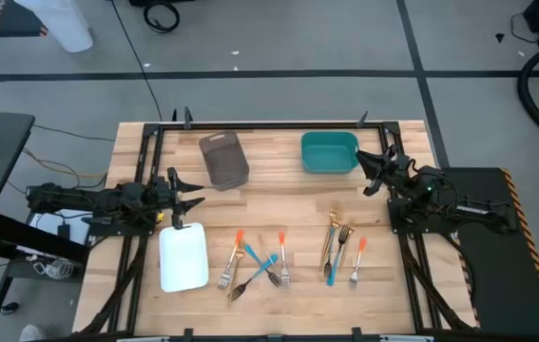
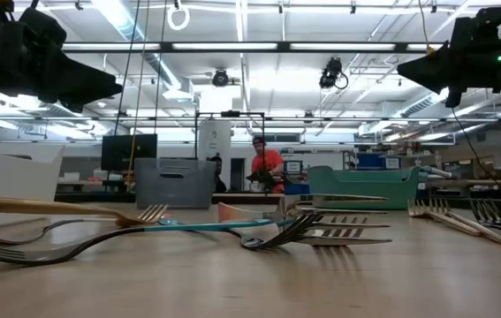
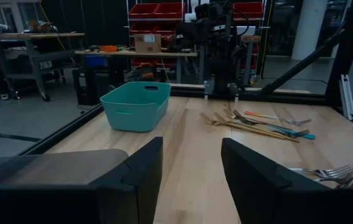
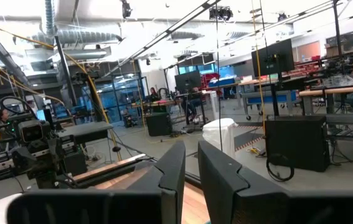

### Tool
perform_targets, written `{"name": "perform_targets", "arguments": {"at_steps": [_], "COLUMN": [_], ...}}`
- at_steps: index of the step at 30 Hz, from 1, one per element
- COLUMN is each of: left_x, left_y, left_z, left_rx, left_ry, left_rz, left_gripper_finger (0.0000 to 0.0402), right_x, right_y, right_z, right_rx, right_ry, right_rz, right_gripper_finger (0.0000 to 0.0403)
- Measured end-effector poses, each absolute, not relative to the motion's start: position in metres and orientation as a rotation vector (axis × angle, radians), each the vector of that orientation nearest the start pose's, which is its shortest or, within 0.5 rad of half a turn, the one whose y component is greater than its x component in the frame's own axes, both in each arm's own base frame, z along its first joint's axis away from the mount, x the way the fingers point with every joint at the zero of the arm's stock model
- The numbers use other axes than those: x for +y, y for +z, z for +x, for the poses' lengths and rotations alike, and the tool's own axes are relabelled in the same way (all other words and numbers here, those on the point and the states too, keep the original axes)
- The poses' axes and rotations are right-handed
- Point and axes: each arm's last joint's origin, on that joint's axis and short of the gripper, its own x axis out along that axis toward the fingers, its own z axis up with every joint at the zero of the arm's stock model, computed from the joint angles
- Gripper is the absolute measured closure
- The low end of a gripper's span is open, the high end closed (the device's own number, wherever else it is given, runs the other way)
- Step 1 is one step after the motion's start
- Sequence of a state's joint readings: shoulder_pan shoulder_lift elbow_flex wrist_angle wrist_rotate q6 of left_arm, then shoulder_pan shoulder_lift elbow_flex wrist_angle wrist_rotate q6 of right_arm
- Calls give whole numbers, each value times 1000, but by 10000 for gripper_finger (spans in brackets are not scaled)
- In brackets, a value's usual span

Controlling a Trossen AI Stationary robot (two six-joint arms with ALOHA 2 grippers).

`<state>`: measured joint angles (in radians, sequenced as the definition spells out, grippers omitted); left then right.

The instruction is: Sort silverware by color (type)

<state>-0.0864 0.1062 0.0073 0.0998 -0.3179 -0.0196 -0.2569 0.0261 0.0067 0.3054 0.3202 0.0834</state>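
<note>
Forks (image 1: pixel 279 258), orange, blue, gold and dark, loose on wooden surface (image 1: pixel 279 190); left claw (image 1: pixel 196 193) wide, right claw (image 1: pixel 364 172) narrow, both empty.

No text, label, brand, number or sign can be read in any of the views. The boxes and red bins on the shelving beyond the bench carry nothing legible, and neither do the monitors in the room behind it.
</note>
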Motion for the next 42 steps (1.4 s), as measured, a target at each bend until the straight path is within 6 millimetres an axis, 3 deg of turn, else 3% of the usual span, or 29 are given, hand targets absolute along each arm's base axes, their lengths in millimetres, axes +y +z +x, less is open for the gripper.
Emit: {"name": "perform_targets", "arguments": {"at_steps": [28,42], "left_x": [0,0], "left_y": [167,169], "left_z": [103,103], "left_rx": [-3,-34], "left_ry": [231,231], "left_rz": [-23,-144], "left_gripper_finger": [230,230], "right_x": [-33,-33], "right_y": [192,192], "right_z": [88,88], "right_rx": [-314,-313], "right_ry": [-561,-561], "right_rz": [90,90], "right_gripper_finger": [347,347]}}
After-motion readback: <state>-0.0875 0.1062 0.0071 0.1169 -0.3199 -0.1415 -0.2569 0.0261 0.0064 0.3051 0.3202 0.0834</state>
